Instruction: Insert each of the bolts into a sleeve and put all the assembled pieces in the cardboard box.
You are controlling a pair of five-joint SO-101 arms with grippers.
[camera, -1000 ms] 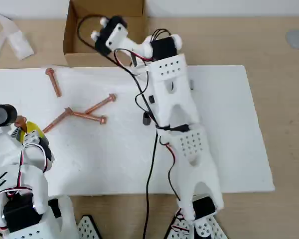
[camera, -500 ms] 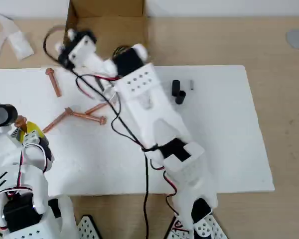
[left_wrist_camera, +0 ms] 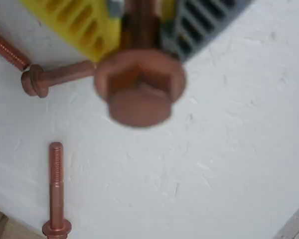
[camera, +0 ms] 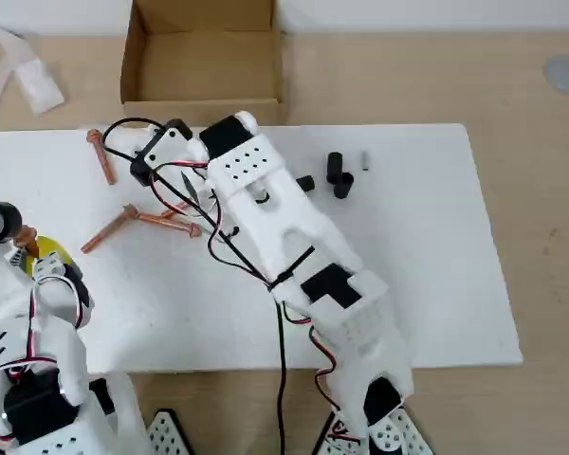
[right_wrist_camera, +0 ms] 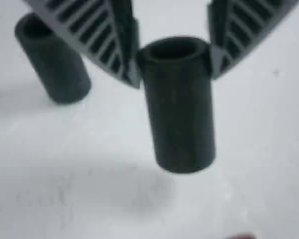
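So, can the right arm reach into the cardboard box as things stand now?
Probably yes. The cardboard box is open at the top, just beyond the right arm, with nothing between them.

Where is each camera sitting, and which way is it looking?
High view: fixed above the table, looking down on the white mat, the cardboard box and both arms.
Left wrist view: on the left arm's wrist, looking past the left gripper and its held bolt at the mat.
Right wrist view: on the right arm's wrist, looking past the right gripper and its held sleeve at the mat.
Shared: the high and left wrist views both show loose bolts on the mat.
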